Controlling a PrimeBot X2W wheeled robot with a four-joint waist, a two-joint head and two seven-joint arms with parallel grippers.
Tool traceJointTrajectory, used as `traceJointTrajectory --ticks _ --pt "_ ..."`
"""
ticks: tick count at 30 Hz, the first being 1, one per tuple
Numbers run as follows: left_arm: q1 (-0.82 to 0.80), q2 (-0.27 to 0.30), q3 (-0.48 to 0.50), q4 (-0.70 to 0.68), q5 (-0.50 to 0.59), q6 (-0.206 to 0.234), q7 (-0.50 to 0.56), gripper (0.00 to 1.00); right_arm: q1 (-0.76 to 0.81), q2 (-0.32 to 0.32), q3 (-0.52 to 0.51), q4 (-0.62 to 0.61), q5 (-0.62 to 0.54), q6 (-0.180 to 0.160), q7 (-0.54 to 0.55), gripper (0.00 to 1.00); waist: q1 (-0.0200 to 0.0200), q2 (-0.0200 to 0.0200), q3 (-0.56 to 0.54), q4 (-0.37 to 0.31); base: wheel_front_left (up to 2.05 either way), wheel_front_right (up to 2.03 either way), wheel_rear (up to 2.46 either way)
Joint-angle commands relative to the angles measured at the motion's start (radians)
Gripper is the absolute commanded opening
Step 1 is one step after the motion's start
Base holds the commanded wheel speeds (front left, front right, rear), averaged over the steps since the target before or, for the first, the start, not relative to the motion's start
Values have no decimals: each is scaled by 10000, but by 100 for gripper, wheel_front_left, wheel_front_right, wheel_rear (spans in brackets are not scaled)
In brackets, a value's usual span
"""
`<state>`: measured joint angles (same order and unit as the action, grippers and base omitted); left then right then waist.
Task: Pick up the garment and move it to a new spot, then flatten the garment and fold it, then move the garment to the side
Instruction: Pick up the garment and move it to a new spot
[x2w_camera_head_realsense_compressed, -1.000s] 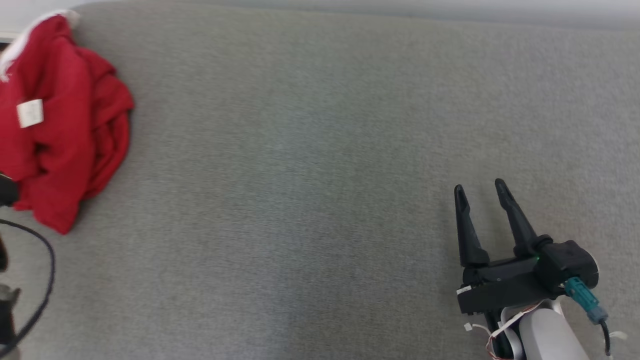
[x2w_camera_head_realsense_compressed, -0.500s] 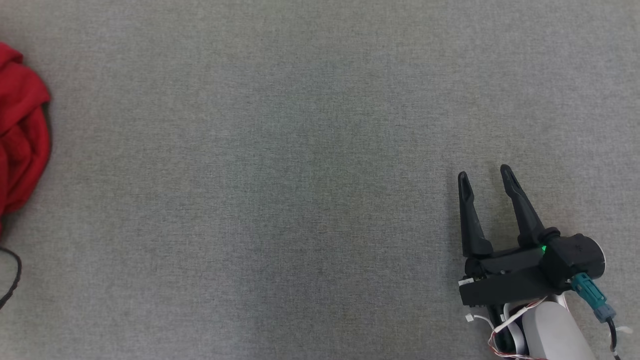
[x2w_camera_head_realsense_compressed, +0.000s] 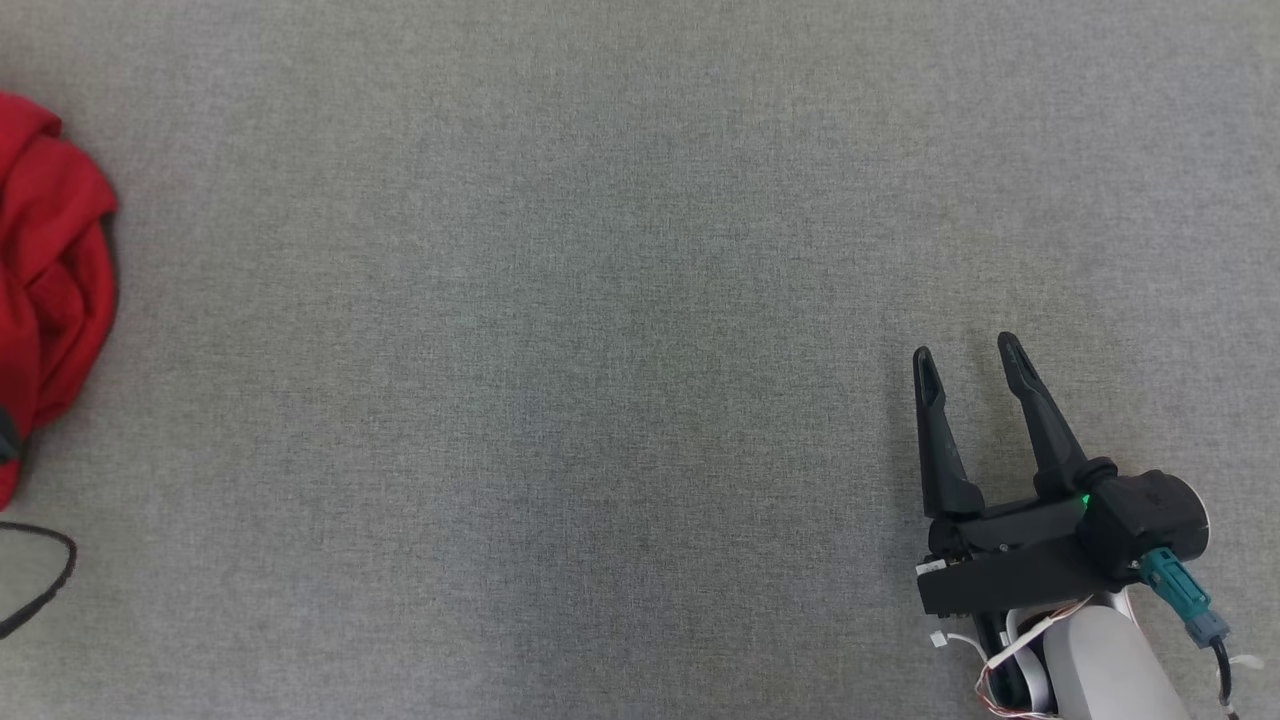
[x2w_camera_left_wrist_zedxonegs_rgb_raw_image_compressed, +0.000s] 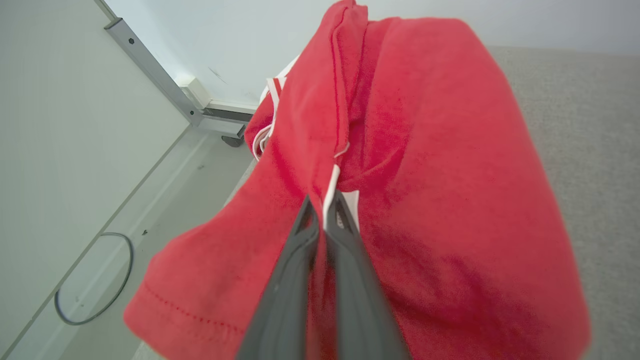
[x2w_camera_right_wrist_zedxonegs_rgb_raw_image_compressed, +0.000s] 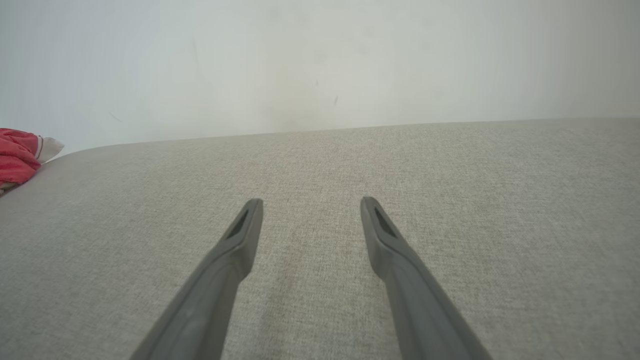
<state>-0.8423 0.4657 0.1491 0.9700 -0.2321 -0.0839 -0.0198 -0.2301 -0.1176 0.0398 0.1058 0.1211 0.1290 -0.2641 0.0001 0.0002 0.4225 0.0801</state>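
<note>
Right gripper is spread wide, holding nothing, above the near right part of the grey fabric surface. Red garment lies crumpled at the surface's left edge toward the far left corner, with the left gripper pinched nearly closed on a fold beside the white trim. It looks light, soft and limp, likely to sag when lifted, so a hem or seam gives a better hold than mid-bunch.

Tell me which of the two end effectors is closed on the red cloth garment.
The left end effector: it pinches a fold of the red cloth garment. The right end effector stands open above the grey fabric surface.
</note>
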Motion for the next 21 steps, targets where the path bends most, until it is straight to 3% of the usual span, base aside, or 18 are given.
traceJointTrajectory --ticks 1,12,21 --pt "-221 20 -24 8 101 120 -316 0 80 14 30 25 6 34 -6 100 -1 -2 -96 7 0 0 0" --pt "-1278 38 -341 -756 211 10 -1979 0 245 272 94 189 250 34 -5 100 -1 -2 -907 104 0 0 0" --pt "-2630 -287 -1263 -2944 560 -160 -1913 0 411 595 175 446 522 34 -5 100 -1 -2 -1842 -373 0 0 0"
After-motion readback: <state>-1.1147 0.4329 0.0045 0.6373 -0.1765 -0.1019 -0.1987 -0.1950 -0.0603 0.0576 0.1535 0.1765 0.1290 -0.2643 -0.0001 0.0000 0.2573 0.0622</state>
